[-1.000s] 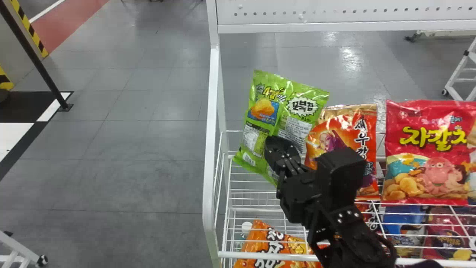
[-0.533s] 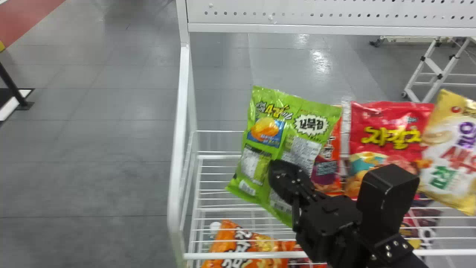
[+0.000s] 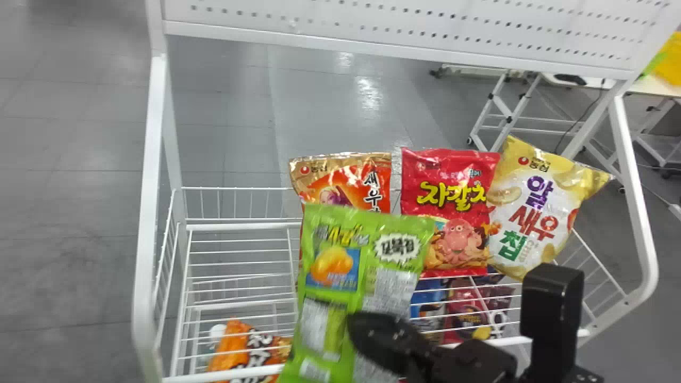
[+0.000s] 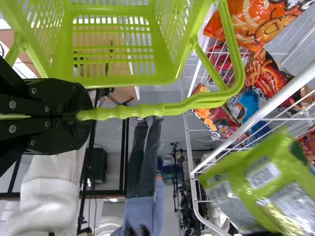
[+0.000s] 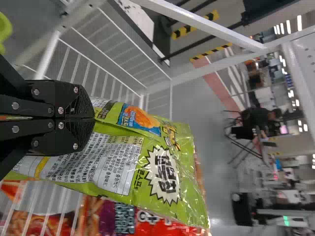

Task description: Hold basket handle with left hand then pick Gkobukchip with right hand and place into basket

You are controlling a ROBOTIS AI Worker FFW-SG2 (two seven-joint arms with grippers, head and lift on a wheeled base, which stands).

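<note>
Pinching one glossy green foil Gkobukchip bag [image 3: 367,276], six o'clock in the head view, with black right hand [image 5: 92,118]; clenching the handle [image 4: 187,105] of one lime plastic basket [image 4: 128,81] in black left hand [image 4: 81,115]. Could snag on the white wire shelf [image 3: 239,226] if swung low, or slip from a shallow pinch. From twelve to two o'clock: one orange-and-gold foil bag [image 3: 346,178], one red bag [image 3: 425,183], one yellow-and-white bag [image 3: 537,213].
</note>
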